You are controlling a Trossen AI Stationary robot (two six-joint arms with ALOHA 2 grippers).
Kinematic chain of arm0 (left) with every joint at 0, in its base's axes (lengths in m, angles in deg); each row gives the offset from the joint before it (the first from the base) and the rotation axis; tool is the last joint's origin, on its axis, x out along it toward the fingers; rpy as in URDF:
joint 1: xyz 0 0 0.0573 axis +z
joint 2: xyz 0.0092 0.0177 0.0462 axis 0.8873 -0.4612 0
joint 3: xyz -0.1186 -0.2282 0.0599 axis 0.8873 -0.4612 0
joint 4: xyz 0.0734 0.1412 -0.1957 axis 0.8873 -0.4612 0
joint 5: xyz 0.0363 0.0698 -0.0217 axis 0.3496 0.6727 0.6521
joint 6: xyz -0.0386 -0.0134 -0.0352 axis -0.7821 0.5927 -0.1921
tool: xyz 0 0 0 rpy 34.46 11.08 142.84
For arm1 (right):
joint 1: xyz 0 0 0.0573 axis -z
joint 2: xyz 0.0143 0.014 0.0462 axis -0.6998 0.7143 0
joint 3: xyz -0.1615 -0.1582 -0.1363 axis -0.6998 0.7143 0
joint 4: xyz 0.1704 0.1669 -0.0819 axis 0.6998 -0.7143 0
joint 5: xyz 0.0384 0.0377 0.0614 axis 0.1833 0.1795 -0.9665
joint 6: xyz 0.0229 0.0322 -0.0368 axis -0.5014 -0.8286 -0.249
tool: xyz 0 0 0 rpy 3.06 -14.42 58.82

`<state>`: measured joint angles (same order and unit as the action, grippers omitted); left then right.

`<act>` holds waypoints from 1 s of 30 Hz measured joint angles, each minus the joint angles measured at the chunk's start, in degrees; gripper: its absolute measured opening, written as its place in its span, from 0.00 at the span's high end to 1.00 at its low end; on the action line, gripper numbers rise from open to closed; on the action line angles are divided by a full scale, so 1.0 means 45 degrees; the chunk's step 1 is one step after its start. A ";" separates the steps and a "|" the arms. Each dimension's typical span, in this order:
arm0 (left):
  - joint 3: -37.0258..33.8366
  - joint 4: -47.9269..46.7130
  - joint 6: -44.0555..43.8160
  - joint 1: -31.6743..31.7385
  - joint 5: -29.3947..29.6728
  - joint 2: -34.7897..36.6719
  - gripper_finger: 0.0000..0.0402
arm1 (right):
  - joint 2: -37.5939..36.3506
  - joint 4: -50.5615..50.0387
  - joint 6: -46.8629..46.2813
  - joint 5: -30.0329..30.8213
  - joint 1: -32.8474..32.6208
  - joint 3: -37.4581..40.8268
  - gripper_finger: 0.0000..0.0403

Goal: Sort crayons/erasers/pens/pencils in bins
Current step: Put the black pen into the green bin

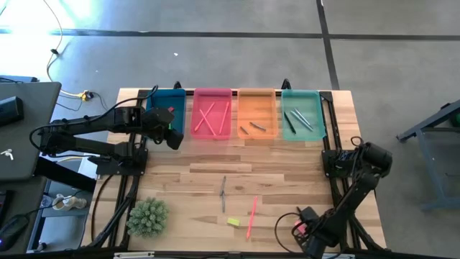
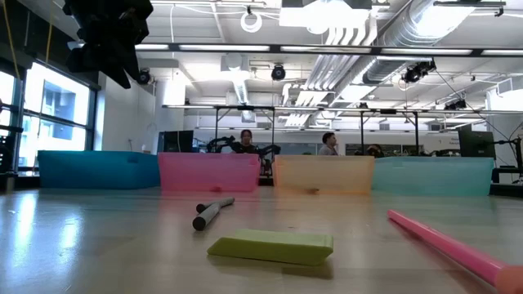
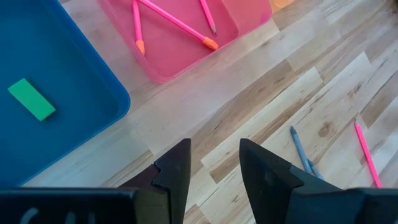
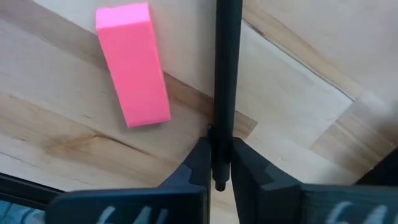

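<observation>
— Fingers on the right gripper [image 4: 216, 163] had pinched a long dark stick [image 4: 227, 81], hadn't they?

— They had, nearly shut, with the stick lying on the tabletop [image 4: 298, 118] and a pink eraser [image 4: 132, 63] just beside it, untouched. That arm sat low at the near right corner, probably because the stick lay there.

— And the left gripper [image 3: 214, 163]?

— Parted partway and holding nothing, it hung over bare wood just beside the blue bin [image 3: 56, 74]. A green eraser [image 3: 32, 99] lay inside that bin.

— What remained loose?

— A yellow eraser [image 1: 233, 221], a pink stick [image 1: 252, 216] and two grey sticks [image 1: 223, 193], mid-table. I'd judge the dark stick belonged in the teal-green bin [image 1: 302, 114], which held similar ones.
</observation>
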<state>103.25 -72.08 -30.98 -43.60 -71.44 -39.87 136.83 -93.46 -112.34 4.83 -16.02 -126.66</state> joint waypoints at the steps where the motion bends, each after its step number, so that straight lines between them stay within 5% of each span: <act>1: 0.0000 0.0000 0.0000 -0.0005 0.0000 0.0000 0.69 | -0.0080 0.0004 -0.0135 0.0169 -0.0010 0.0010 0.96; 8: 0.0000 0.0000 0.0005 0.0000 0.0000 0.0000 0.69 | -0.0812 -0.0403 -0.0853 0.1574 0.0006 0.0046 0.96; 16: 0.0000 0.0000 0.0005 0.0000 0.0000 0.0000 0.69 | -0.1855 -0.0563 -0.1298 0.4951 0.0319 0.0036 0.96; 30: 0.0000 0.0000 0.0447 -0.0005 0.0415 0.0000 0.69 | -0.4582 -0.4554 0.1441 0.8120 0.3735 0.0007 0.96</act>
<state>103.25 -72.08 -28.97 -43.62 -69.57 -39.87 116.21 -113.95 -105.86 41.37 0.79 -126.63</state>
